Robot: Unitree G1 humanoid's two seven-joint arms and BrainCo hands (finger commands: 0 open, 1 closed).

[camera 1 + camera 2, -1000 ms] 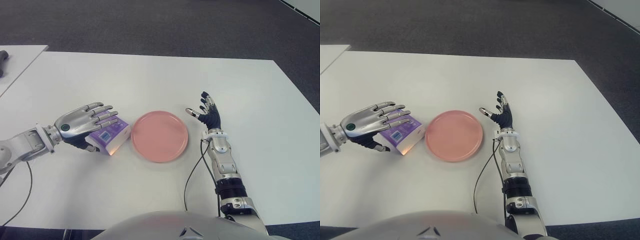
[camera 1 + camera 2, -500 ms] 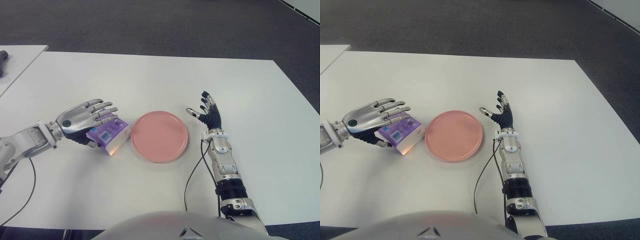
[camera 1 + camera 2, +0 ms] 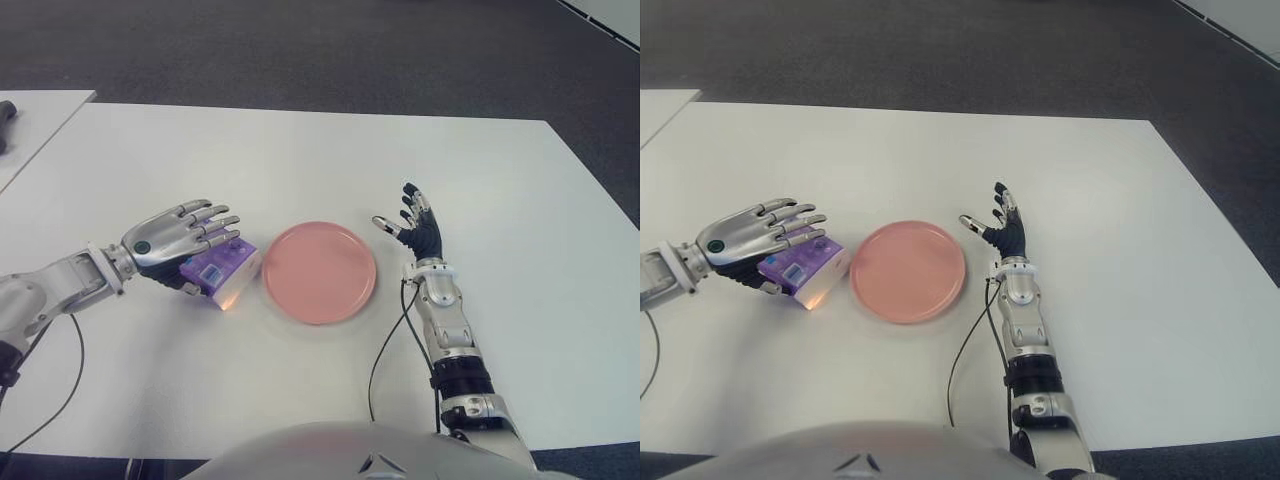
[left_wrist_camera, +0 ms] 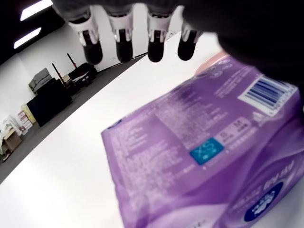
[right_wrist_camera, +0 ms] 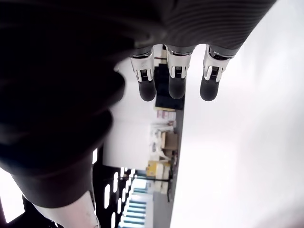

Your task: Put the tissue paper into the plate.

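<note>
A purple tissue pack (image 3: 223, 273) lies on the white table (image 3: 300, 160), just left of the pink plate (image 3: 320, 271). My left hand (image 3: 180, 240) hovers over the pack's left part with its fingers stretched out flat above it. In the left wrist view the pack (image 4: 199, 156) fills the frame under the straight fingertips (image 4: 123, 42), which do not curl around it. My right hand (image 3: 412, 222) shows to the right of the plate, fingers spread and holding nothing.
A black cable (image 3: 385, 350) runs along the table beside my right forearm. A second white table (image 3: 35, 120) stands at the far left with a dark object (image 3: 6, 118) on it. Dark carpet lies beyond the far edge.
My left hand has moved a little to the right over the pack. The pack, the plate and my right hand have stayed put.
</note>
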